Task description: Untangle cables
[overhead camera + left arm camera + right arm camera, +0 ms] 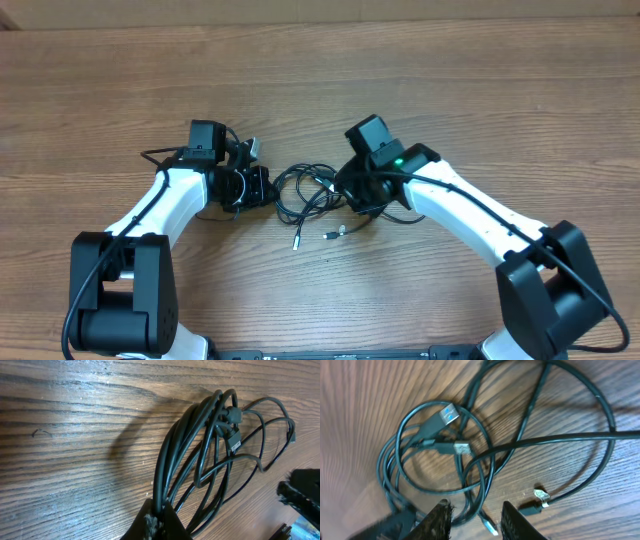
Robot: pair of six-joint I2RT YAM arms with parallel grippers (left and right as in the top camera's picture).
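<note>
Left gripper [152, 519] is clenching a bundle of the cables [200, 450] lying tangled on the bench [60, 460]; right gripper [476, 510] is sitting released, jaws apart, hovering above the cables.

White links [160, 205], black joints [545, 250] and bases [120, 300]. Thin black wires [480, 202] along the links. Green light [399, 161] on right wrist [372, 135]. Black left gripper [155, 526], right gripper [474, 520].

two robot arms [150, 215] [470, 215], one wooden table [320, 80], one tangle of thin black cables [300, 190], at least four plug ends [447, 412]
</note>
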